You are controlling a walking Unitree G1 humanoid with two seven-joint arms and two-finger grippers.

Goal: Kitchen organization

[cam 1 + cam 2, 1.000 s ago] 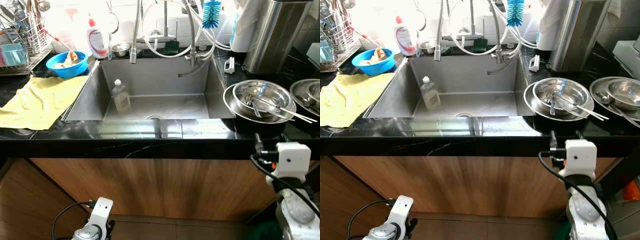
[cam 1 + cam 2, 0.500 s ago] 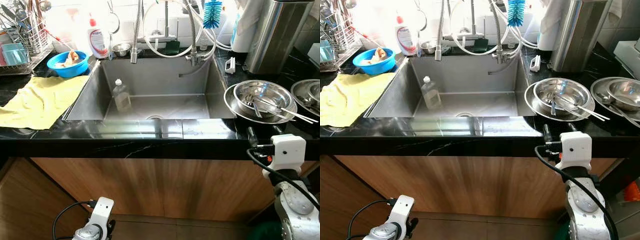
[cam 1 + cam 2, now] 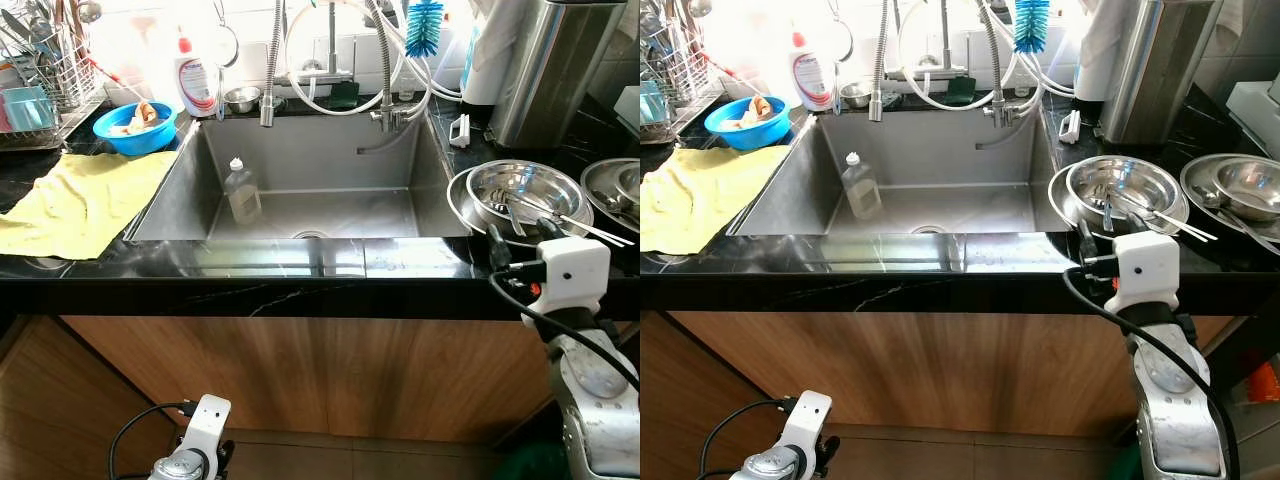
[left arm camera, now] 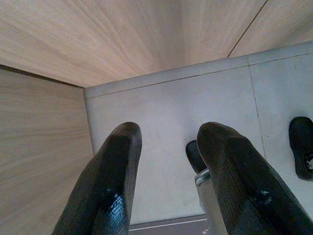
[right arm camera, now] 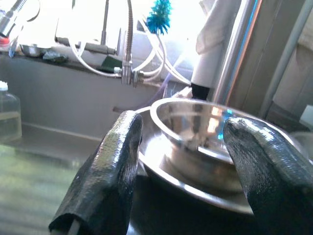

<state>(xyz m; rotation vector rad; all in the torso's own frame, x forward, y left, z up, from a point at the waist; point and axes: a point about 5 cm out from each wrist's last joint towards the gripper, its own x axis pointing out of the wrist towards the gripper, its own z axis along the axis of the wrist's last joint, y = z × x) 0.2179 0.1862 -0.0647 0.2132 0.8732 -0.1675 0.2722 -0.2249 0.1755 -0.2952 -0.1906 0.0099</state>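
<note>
Right gripper (image 5: 178, 161): raised to the near edge of the black counter (image 3: 300, 262), just near of the stacked steel dishes; fingers (image 5: 110, 171) spread apart, holding nothing, aimed at the bowl.
Steel bowl (image 3: 522, 192): on the counter right of the sink, nested in a wider steel plate (image 3: 460, 205); utensils (image 3: 560, 218) lie across the bowl.
Second steel dish set (image 3: 1245, 190): far right on the counter, beside the first stack.
Left gripper (image 4: 166, 161): hangs low in front of the wooden cabinet (image 3: 300, 375), over a pale tiled floor (image 4: 161, 107); fingers parted, empty.
Sink (image 3: 310, 165): steel basin at centre; a clear bottle (image 3: 241, 191) stands in its left part.
Faucet hoses (image 3: 380, 70): looped over the far rim of the sink; a blue brush (image 3: 423, 25) hangs above them.
Yellow cloth (image 3: 85, 200): spread on the counter left of the sink.
Blue bowl (image 3: 135, 127): far left of the sink, next to a white detergent bottle (image 3: 196, 78).
Dish rack (image 3: 45, 75): far left corner, holding cutlery.
Steel canister (image 3: 555, 65): tall, far right on the counter.
</note>
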